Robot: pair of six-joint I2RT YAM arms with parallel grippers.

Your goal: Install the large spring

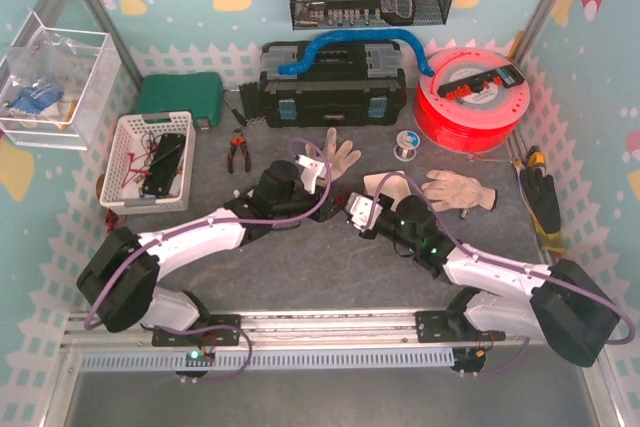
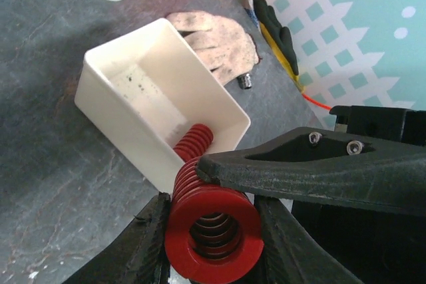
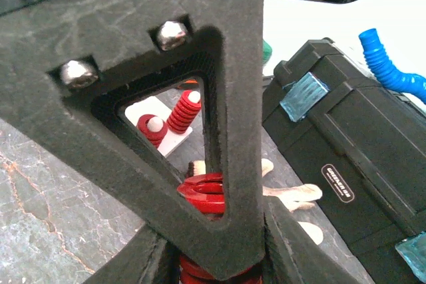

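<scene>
Left gripper (image 2: 212, 231) has its jaws clamped round the large spring (image 2: 213, 221), coils right between them, far end in the air, clear of the white box (image 2: 113, 98) just beyond. Right gripper (image 3: 213, 261) pinches the same spring between its jaws, handing it over to the left gripper.

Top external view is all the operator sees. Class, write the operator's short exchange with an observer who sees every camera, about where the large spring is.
Operator: I cannot make out the large spring from above. Where is it?
Observer: The left wrist view shows the large spring, red, between the fingers of the left end effector.
Operator: Which way does it point?
Observer: Its far end points towards an open white box lying on the table.
</scene>
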